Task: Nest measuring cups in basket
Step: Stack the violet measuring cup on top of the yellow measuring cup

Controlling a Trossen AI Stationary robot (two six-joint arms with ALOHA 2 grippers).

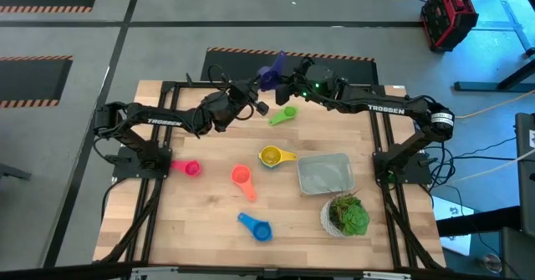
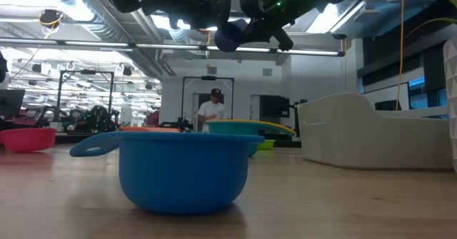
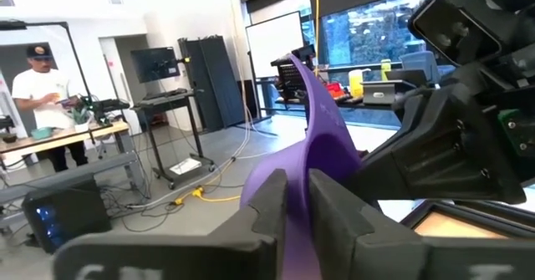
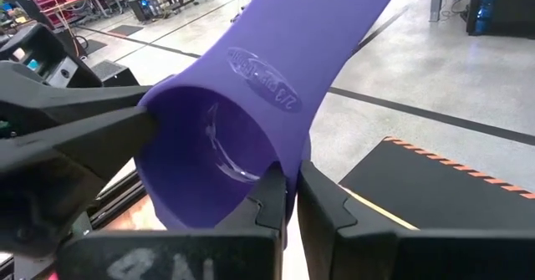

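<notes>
A purple measuring cup (image 1: 272,69) hangs high above the table's far edge, between my two arms. My left gripper (image 3: 301,205) and my right gripper (image 4: 291,198) are both shut on it from opposite sides. The cup's handle (image 4: 334,29) points away from the table. On the table lie a green cup (image 1: 282,115), a yellow cup (image 1: 272,155), a salmon-red cup (image 1: 242,178), a pink cup (image 1: 188,168) and a blue cup (image 1: 255,226). The light-grey basket (image 1: 324,173) stands at the right with nothing in it. My left gripper pinches the thin wall of the purple cup's bowl (image 3: 303,167) between its two fingers, coming in level from the table's left. The cup is lifted clear, its handle (image 3: 305,79) rising beyond the fingers. My right gripper pinches the bowl's wall at the rim (image 4: 284,167), one finger inside the bowl and one outside. It comes from the table's right, slanting slightly down. The cup is lifted clear, its open side toward this wrist.
A round white pot with a green plant (image 1: 345,216) stands near the basket's near right corner. In the low view the blue cup (image 2: 178,168) fills the foreground. A person (image 2: 212,110) stands in the room beyond the table.
</notes>
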